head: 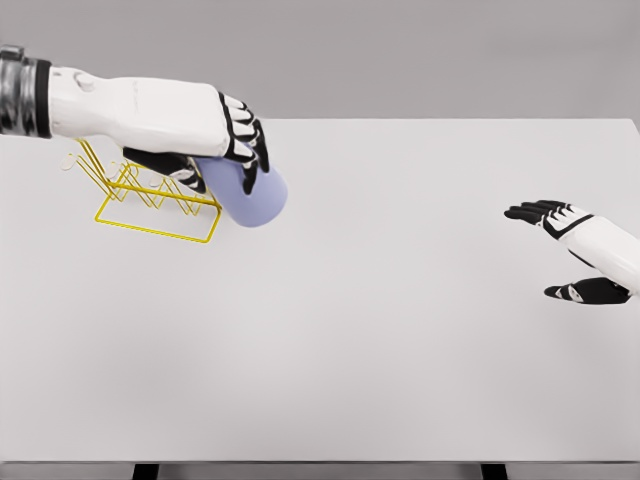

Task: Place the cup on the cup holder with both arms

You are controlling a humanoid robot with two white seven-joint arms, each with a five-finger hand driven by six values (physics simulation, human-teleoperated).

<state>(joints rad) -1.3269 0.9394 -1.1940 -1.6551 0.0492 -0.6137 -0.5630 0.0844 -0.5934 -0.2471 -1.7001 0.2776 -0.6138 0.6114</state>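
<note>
A lavender cup (256, 196) lies tilted on its side in my left hand (225, 160), whose fingers (247, 137) curl over its top. The cup hangs just to the right of the yellow wire cup holder (150, 210), which stands at the table's back left and is partly hidden behind my left arm. I cannot tell whether the cup touches the wire. My right hand (570, 250) hovers over the table's right edge, fingers spread and holding nothing.
The white table (380, 330) stretches across the view, with its front edge near the bottom of the picture. A grey wall rises behind it.
</note>
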